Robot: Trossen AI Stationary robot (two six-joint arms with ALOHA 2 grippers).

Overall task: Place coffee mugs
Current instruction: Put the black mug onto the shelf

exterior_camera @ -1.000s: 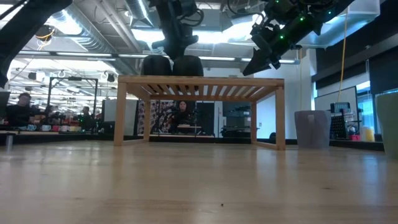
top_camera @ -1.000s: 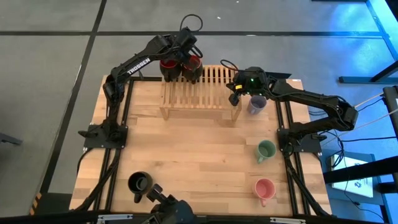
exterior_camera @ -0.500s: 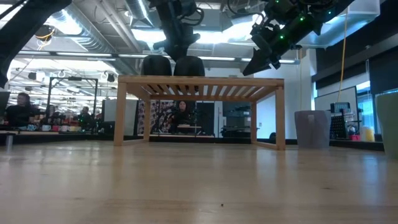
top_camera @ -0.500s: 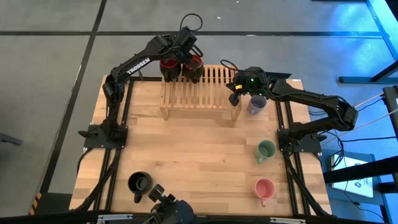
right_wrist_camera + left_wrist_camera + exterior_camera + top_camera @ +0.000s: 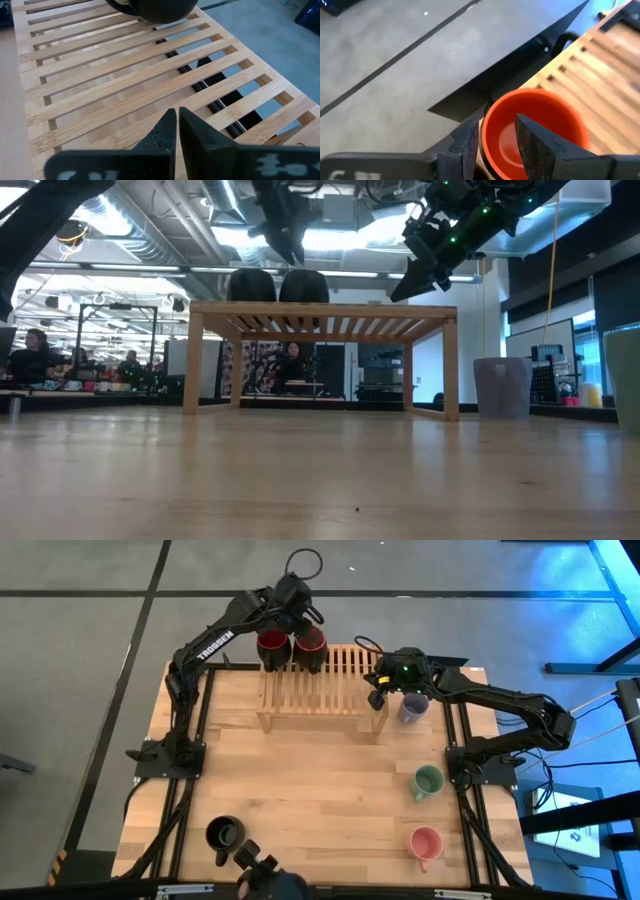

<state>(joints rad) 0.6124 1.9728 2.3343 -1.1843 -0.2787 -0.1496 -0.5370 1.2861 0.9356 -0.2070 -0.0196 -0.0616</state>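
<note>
A dark red mug (image 5: 271, 646) and a red-orange mug (image 5: 310, 644) stand upright, side by side, on the far left of the slatted wooden rack (image 5: 320, 690). My left gripper (image 5: 495, 120) hangs open just above the red-orange mug (image 5: 555, 110), clear of its rim, as the low view shows (image 5: 290, 248). My right gripper (image 5: 376, 697) is shut and empty over the rack's right end (image 5: 177, 114). On the table stand a lavender mug (image 5: 411, 707), a green mug (image 5: 428, 782), a pink mug (image 5: 426, 843) and a black mug (image 5: 224, 834).
The rack's slats (image 5: 125, 85) to the right of the two mugs are bare. The rack stands at the table's far edge (image 5: 330, 665), with floor beyond it. The wide wooden middle of the table (image 5: 310, 790) holds nothing.
My left gripper has risen from the red-orange mug's rim and now hangs clear above it. The mug stays upright on the rack beside the dark red one.
</note>
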